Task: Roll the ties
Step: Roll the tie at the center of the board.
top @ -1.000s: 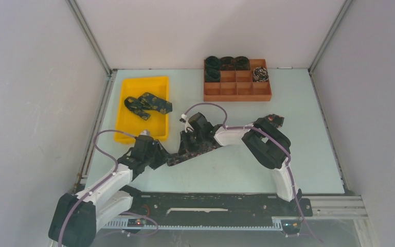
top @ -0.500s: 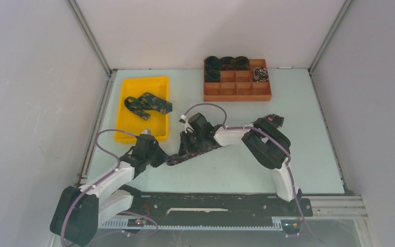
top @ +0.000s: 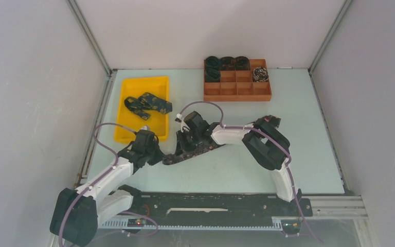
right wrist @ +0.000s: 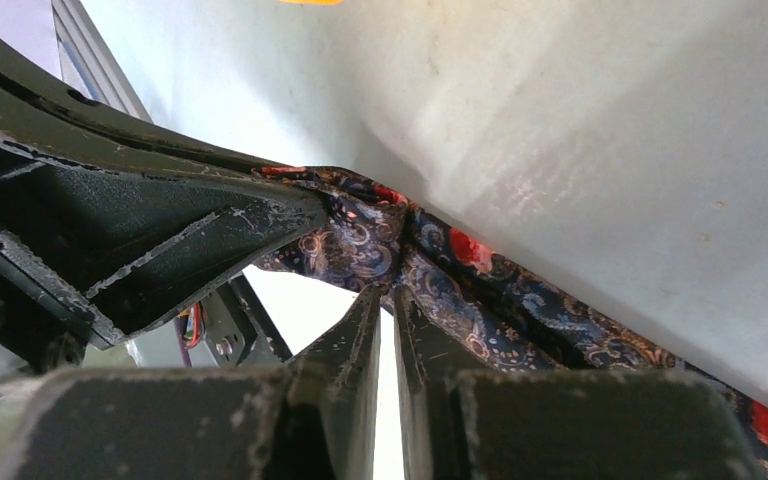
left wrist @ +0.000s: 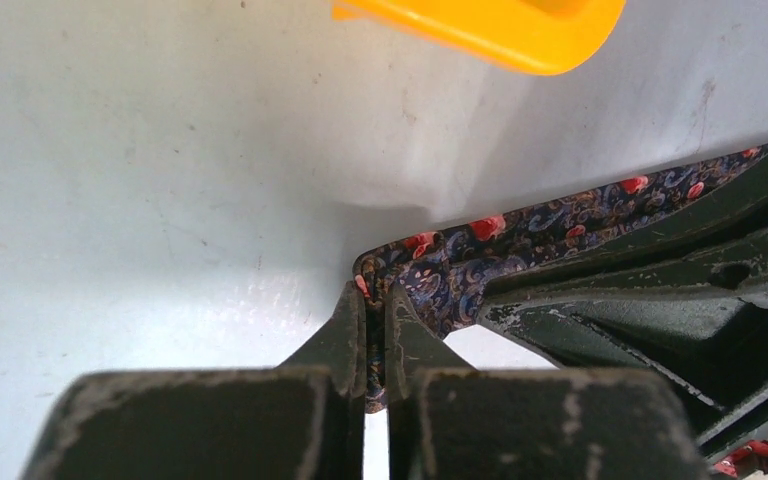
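Observation:
A dark paisley tie (top: 195,150) with red specks lies slantwise on the table between the two arms. My left gripper (top: 158,157) is shut on its near-left end; in the left wrist view the fabric (left wrist: 520,225) is pinched between the fingertips (left wrist: 352,318). My right gripper (top: 187,140) is at the same tie further along, its tips slightly apart at a fold of the cloth (right wrist: 520,300). Another loose tie (top: 146,103) lies crumpled in the yellow tray (top: 157,82). Several rolled ties (top: 227,63) sit in the brown divided box (top: 236,93).
The yellow tray's corner (left wrist: 500,30) is just beyond my left gripper. The right gripper's dark finger (left wrist: 660,290) crowds the left wrist view. Grey walls and metal rails (top: 95,128) bound the table on the left, back and right.
My left gripper has closed on the tie's end and moved slightly forward. The right gripper has stayed on the tie, shifting a little to the left.

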`<act>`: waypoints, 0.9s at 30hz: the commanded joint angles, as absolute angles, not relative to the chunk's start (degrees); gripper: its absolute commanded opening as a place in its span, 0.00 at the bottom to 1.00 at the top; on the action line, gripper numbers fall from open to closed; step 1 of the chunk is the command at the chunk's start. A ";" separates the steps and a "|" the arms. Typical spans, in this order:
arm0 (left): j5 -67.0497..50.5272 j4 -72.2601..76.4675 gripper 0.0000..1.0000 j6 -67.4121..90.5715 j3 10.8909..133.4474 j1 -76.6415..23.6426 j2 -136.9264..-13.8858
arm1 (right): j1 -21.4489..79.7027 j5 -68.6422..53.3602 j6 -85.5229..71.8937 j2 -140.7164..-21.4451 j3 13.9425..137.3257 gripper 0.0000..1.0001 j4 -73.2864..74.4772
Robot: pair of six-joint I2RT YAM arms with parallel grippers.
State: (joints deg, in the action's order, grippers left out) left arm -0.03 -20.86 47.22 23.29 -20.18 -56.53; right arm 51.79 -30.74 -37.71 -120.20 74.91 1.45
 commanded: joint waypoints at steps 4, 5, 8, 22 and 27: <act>3.64 -26.88 0.00 43.13 28.35 -19.87 -56.08 | 54.09 -30.09 -37.44 -121.68 80.47 0.13 1.76; 3.66 -27.10 0.00 42.96 28.69 -19.86 -56.31 | 54.40 -30.10 -37.54 -122.33 81.03 0.12 1.75; 3.86 -28.04 0.00 42.50 29.65 -19.87 -56.84 | 54.97 -30.27 -37.95 -124.16 82.79 0.12 1.85; 3.57 -31.58 0.00 41.57 33.88 -20.03 -57.88 | 56.60 -31.88 -39.94 -127.81 86.66 0.09 0.53; 3.46 -32.03 0.00 41.87 35.66 -21.39 -60.68 | 56.31 -32.07 -39.98 -127.13 85.54 0.09 0.55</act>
State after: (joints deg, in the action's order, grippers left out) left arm 3.29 -32.53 42.48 32.38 -20.32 -58.94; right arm 56.10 -31.24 -39.42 -127.22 84.71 1.89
